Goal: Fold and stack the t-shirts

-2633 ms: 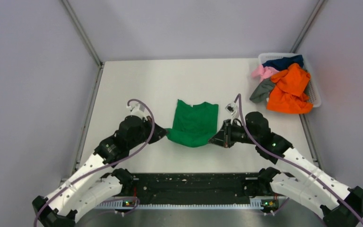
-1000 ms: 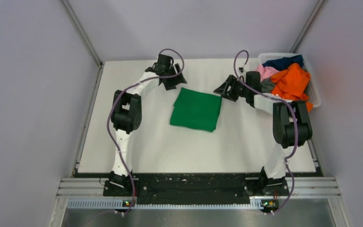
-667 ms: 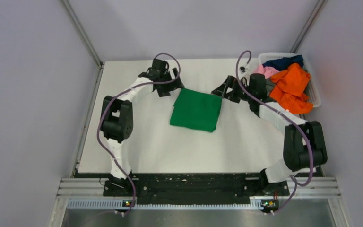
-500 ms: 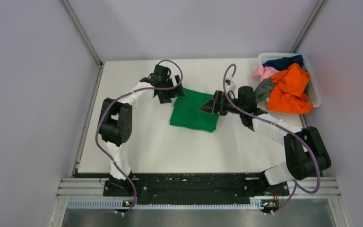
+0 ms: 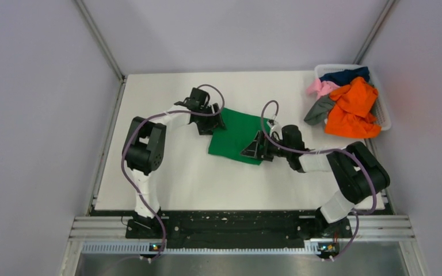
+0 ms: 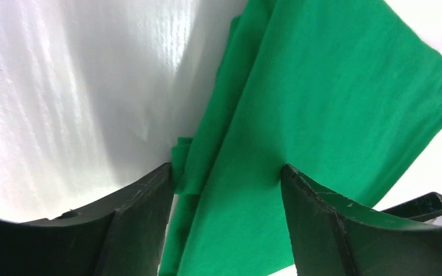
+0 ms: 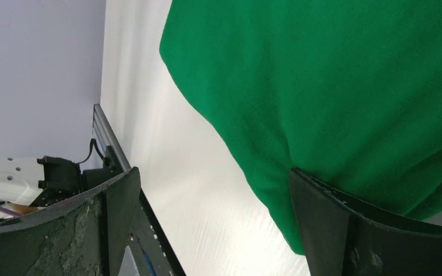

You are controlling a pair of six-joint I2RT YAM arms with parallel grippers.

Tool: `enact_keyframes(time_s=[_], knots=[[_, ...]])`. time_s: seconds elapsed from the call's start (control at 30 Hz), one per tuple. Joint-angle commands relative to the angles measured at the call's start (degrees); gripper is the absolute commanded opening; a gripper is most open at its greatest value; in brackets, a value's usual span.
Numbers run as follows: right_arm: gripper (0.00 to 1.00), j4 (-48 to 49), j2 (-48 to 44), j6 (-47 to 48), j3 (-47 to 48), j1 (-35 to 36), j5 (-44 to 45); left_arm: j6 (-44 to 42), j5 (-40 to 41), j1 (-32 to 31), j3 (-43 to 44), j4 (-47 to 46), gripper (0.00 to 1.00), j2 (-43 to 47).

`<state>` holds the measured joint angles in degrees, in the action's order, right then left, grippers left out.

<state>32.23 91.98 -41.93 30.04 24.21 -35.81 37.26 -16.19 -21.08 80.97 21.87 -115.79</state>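
ok so, starting from our side of the table (image 5: 178, 172): our right gripper (image 5: 250, 152) sits at the near right corner of the green t-shirt (image 5: 237, 133), fingers spread wide and nothing pinched. Its wrist cam shows one finger over the cloth and the other over bare tabletop, so it's straddling that corner. The shirt itself lies folded flat mid-table, a neat-ish rectangle that looks a bit longer near-to-far than across, skewed a little. Further back, our left gripper (image 5: 212, 122) is at the shirt's far left edge, also spread, with the layered side of the fold running between its fingers and no grip that we can see. So the shirt lies diagonally between the two and neither arm is really nearer. Whatever comes next, another fold or sliding it off to start a stack, we reckon both have to close on those opposite corners first. The surface is plain white and smooth, so cloth should slide easily. The far right corner has the white basket (image 5: 384, 118) with the orange shirt (image 5: 354, 106), grey shirt (image 5: 317, 111), pink shirt (image 5: 320, 87) and navy shirt (image 5: 345, 75) heaped in it, well apart from the green one. Pale walls all round.
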Motion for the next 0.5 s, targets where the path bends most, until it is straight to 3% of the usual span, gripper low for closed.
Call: enact_keyframes(time_s=[0.0,0.13,0.3,0.47], knots=[[0.99,-4.0,-3.4,1.0,-0.6,0.0,1.7,-0.7,-0.8,-2.2,-1.4,-0.5,0.69,-1.6],[0.99,-16.2,-13.9,5.0,2.9,0.0,6.3,-0.7,1.7,-3.4,0.0,0.3,0.48,-3.3],[0.99,-28.5,-28.8,9.2,3.7,-0.1,17.4,-0.4,11.3,-3.2,5.1,7.6,0.0,-5.5],[0.99,-40.0,-40.4,13.4,3.6,-0.4,34.6,-2.1,28.3,-1.8,10.7,16.3,0.0,-4.9]])
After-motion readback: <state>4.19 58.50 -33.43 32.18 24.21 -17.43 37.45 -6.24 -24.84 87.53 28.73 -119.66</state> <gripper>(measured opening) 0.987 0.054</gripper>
